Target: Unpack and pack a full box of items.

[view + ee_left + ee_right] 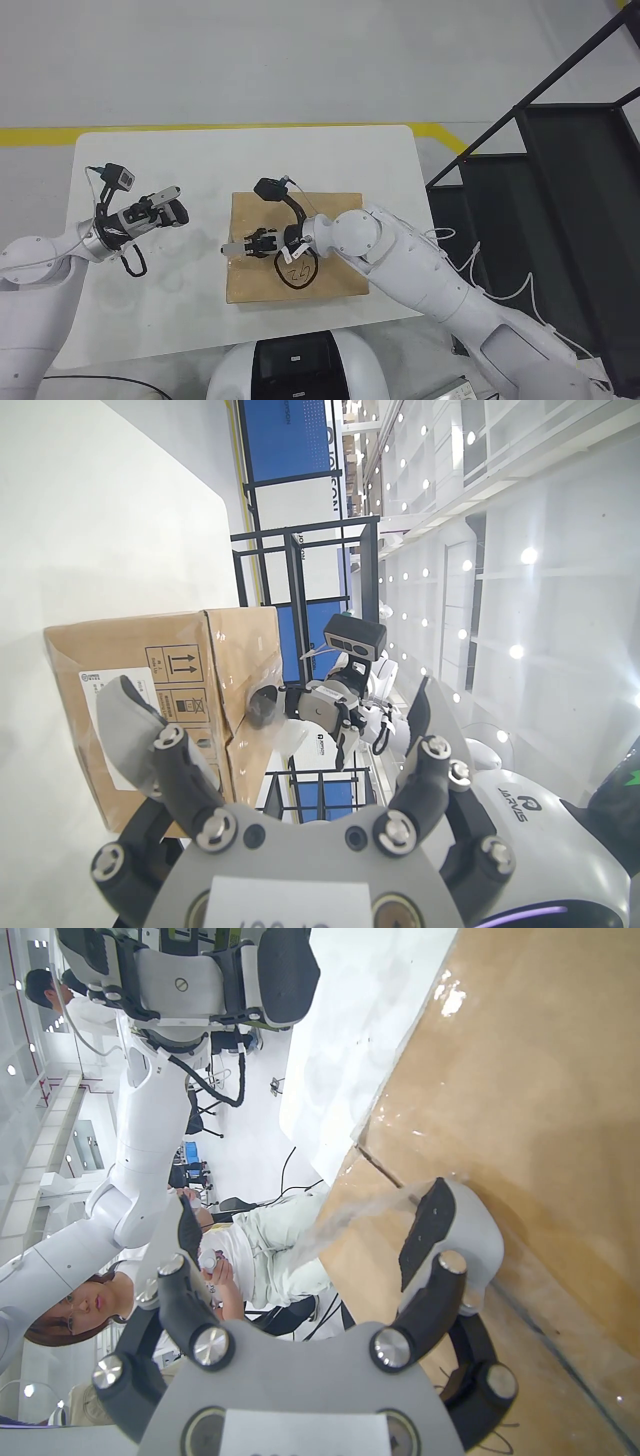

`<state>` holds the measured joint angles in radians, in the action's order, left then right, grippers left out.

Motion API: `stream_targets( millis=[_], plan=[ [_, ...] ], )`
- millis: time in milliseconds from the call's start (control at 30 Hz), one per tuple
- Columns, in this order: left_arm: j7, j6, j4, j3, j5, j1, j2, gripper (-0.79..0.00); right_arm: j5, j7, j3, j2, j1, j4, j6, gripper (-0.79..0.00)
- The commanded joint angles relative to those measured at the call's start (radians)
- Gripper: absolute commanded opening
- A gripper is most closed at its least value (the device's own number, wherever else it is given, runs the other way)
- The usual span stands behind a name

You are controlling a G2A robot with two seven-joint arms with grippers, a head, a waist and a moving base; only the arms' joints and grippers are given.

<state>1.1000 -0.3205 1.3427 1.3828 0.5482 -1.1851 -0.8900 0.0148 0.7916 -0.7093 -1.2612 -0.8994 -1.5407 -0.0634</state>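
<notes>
Right jaws: wide apart, empty; above your box [255, 275] at its edge
Left jaws: spread, empty; beside the box, not touching

The room is bright. In the top view the light falls evenly on the white table [200, 160], and the brown box [290, 250] on it is easy to see. The floor around it looks pale grey.

In the left wrist view many round lamps [527, 555] shine overhead as white dots with a glow around them. The table looks almost pure white there. A soft grey shadow lies on it just beside the box.

In the right wrist view the clear tape [450, 993] on the box catches the light and gives small white shiny spots.

In both wrist views straight lines bend near the edges.
</notes>
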Motion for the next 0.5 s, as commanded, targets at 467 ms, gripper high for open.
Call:
stream_targets(
  millis=[467],
  plan=[
    [0.0, 0.01, 0.015, 0.028, -0.002, -0.031, 0.001, 0.0, -0.035, 0.016, 0.085, -0.062, 0.085, 0.076, 0.012, 0.0]
  ],
)
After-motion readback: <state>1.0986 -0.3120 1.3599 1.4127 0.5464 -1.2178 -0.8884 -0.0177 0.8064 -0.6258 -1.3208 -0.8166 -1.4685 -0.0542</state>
